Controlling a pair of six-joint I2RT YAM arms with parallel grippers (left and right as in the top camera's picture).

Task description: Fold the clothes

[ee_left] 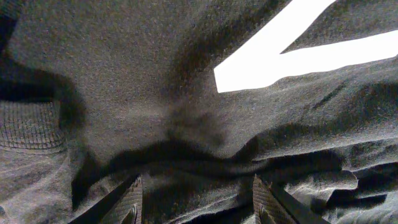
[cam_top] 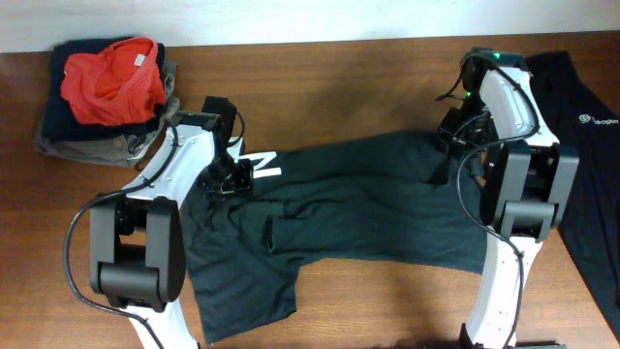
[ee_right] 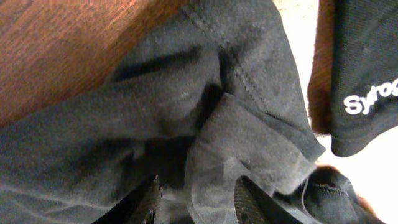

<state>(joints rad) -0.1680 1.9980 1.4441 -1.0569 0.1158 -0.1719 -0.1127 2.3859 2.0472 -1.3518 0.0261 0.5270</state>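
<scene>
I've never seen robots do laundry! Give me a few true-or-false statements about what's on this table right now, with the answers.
1. A red garment tops the pile at the overhead view's upper left. True.
2. The shirt spread in the middle is white. False: it is black, with a white print.
3. The left gripper and the right gripper each have fingers down in that shirt's fabric. True.
4. The table is bare metal. False: it is brown wood.
5. Another black garment with a small logo lies at the right edge. True.
</scene>
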